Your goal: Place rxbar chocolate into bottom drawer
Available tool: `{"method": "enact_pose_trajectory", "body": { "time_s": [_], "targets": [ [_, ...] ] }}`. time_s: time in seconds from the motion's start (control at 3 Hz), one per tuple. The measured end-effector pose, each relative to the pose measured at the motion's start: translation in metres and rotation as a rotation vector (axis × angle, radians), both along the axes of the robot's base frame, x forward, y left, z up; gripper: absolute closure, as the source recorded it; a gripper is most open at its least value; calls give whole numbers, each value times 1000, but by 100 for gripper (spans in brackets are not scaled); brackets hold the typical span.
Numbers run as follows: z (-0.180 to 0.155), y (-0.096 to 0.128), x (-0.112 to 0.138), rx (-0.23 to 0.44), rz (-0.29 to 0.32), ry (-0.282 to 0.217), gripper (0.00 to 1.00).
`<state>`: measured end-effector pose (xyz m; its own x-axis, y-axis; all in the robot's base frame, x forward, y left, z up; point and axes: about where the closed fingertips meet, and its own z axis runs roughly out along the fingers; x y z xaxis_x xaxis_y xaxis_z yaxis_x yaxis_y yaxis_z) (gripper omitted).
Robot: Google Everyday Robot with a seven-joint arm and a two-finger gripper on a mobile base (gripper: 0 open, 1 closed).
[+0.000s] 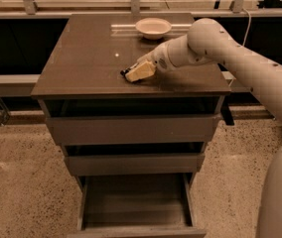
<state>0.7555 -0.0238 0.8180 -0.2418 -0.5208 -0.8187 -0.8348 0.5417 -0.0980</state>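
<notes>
Gripper: down on the cabinet top, near its front edge; whether open or closed cannot be told.
Bar: seemingly the dark end just left of it.
Bottom drawer: pulled out.

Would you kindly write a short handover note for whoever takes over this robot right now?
Gripper: down on the cabinet top near its front edge, right at the rxbar chocolate. Whether it has a hold on the bar cannot be seen.
Rxbar chocolate: on the cabinet top; only a dark end shows beside the gripper.
Bottom drawer: pulled open, bar not in it.
White bowl: at the back of the top, apart from the gripper.
Done: drawer open, gripper at the bar.
Left: secure the bar, lift it, carry it down, release it in the bottom drawer.
</notes>
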Motion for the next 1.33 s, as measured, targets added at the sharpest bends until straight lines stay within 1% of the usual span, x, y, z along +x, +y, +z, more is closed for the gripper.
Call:
{"method": "enact_pose_trajectory", "body": {
  "time_s": [1.33],
  "targets": [
    [0, 0, 0, 0, 0, 0, 100]
  ]
}}
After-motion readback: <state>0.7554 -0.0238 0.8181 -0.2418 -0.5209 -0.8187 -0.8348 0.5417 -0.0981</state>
